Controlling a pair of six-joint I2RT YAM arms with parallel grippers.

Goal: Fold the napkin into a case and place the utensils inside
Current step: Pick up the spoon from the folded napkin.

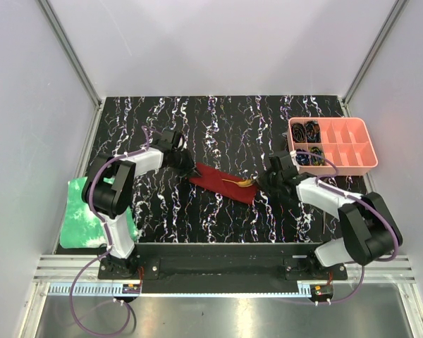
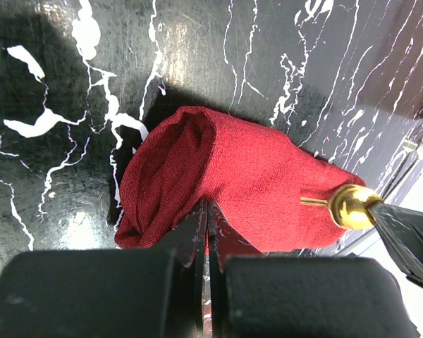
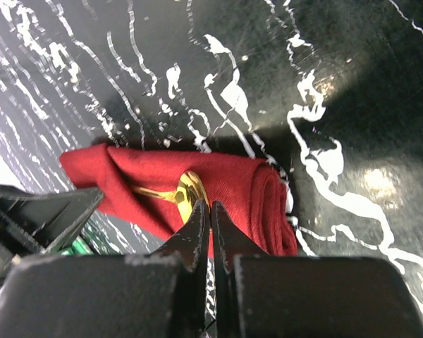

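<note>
A small gold metal spoon (image 1: 238, 182) lies on the dark red folded cloth strip (image 1: 215, 179). The left pincer (image 2: 206, 209) is at one end of the cloth and the right pincer (image 3: 210, 209) is shut at the spoon's bowl.

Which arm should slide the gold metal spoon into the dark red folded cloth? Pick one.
Probably right. The right gripper is shut, tips at the bowl of the gold metal spoon; the left gripper sits at the far end of the dark red folded cloth.
</note>
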